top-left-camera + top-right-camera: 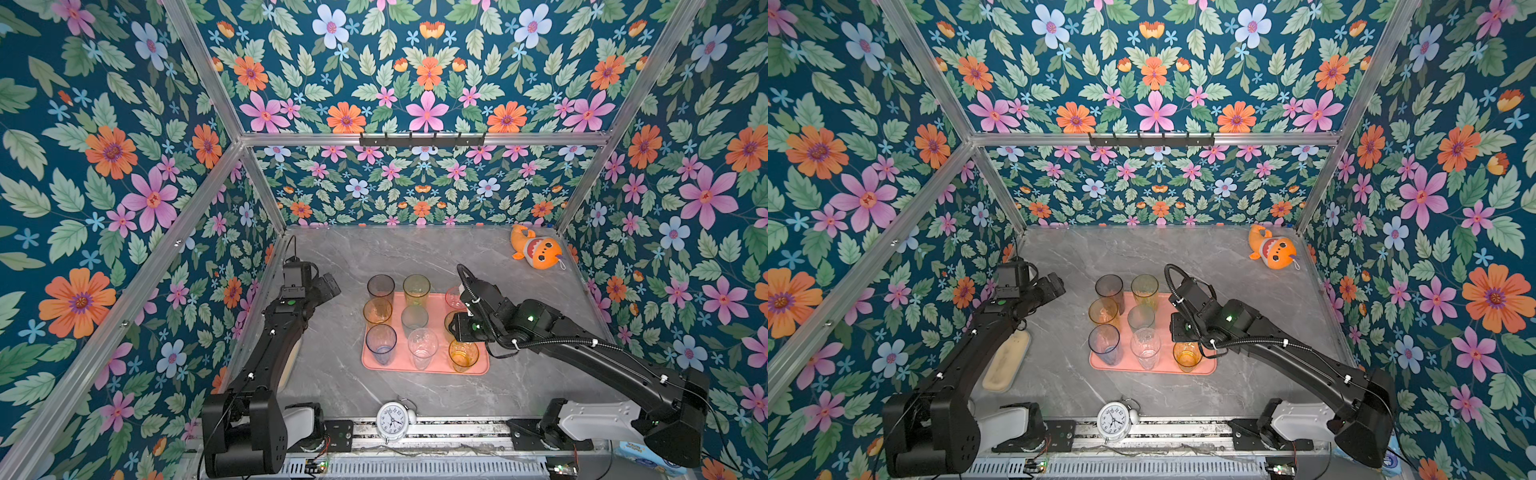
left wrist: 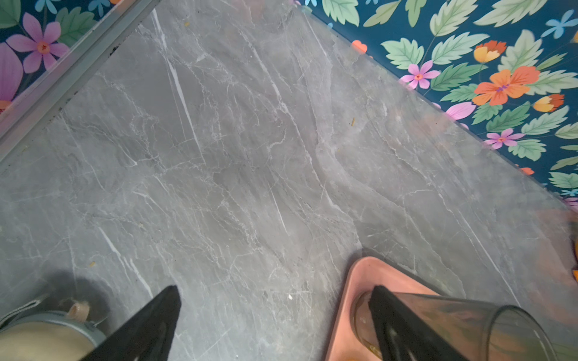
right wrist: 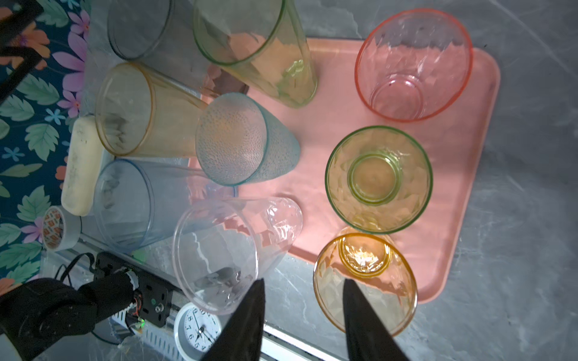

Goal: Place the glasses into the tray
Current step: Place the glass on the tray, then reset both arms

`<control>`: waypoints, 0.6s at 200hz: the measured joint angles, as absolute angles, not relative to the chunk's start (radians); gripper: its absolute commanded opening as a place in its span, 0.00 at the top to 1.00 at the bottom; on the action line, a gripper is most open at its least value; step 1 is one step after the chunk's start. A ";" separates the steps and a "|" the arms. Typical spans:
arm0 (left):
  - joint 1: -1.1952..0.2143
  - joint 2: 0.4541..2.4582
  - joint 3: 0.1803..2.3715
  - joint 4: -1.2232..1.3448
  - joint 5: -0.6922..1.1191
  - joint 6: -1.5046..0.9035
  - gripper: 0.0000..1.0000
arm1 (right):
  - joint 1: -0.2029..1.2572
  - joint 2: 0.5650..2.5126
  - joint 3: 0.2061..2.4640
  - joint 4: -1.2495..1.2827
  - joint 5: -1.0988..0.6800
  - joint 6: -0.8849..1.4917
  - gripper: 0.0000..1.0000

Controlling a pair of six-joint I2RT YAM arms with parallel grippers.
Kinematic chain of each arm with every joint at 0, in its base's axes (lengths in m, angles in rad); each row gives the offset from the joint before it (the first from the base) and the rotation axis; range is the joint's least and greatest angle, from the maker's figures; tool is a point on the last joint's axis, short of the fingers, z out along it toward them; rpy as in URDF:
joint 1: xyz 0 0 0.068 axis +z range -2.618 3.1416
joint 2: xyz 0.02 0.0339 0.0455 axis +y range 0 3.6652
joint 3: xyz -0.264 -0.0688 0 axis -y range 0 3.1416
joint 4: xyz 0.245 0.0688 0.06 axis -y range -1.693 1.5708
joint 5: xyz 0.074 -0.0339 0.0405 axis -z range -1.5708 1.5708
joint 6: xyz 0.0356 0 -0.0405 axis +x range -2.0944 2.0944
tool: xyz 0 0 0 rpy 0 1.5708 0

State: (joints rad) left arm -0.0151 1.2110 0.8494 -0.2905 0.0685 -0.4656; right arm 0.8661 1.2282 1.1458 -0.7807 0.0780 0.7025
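— Tray (image 1: 401, 365) position?
— Mid-table, with all nine glasses (image 1: 423, 347) standing upright on it in three rows.
— Your right gripper (image 3: 304, 283)?
— I have it above the tray's 5 o'clock corner with its fingers apart. One tip is over the mouth of the short amber glass (image 1: 463, 355), the other outside its rim, and I see no pinch.
— And the left gripper (image 2: 275, 289)?
— Spread wide off the tray's 10 o'clock side, with only the marble table (image 2: 250, 156) between its fingers. One finger is just beside the grey glass (image 1: 380, 289) at the 11 o'clock corner.
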 measured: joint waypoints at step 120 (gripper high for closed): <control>-0.015 1.168 0.884 -0.207 -0.134 -0.435 0.00 | 0.577 1.142 0.996 -0.418 0.371 0.429 0.27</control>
State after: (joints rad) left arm -0.0151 1.1683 0.8837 -0.2073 -0.1345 -0.4351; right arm 0.5770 1.1419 0.9962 -0.4179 0.3710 0.4290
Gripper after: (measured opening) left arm 0.996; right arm 0.691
